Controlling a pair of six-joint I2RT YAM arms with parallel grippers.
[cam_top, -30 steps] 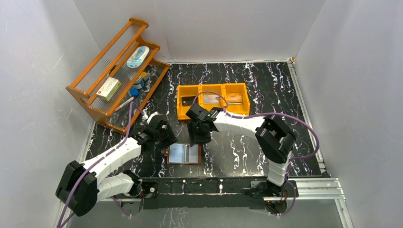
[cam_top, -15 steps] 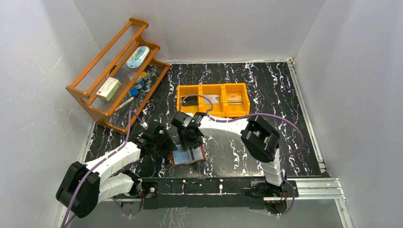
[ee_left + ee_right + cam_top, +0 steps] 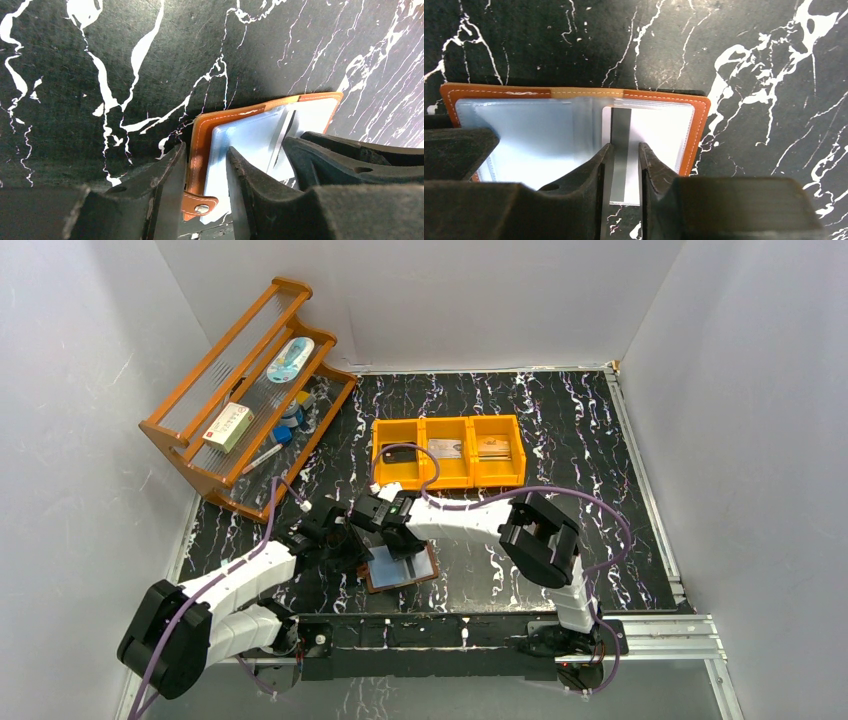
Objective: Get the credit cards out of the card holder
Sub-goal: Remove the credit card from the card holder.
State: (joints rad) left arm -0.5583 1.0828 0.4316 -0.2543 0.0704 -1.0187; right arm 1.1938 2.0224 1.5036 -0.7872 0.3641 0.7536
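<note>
Brown leather card holder lies open and flat on the black marble table, near the front edge. We reckon we're at the pull-a-card-out step. Three credit cards sit in the orange bin well behind it (one per compartment), and a white card with a grey stripe sits in the holder's right-hand clear pocket.

Right gripper is down right over that card, fingertips a narrow slot apart with the stripe showing between them. We can't tell if they're actually pinching anything. Left gripper straddles the holder's left stitched edge by the snap tab, fingers a bit apart, grip also unclear.

Next move, as we see it: the left pins the holder down while the right gets purchase on the card and slides it out without dragging the whole wallet along.
</note>
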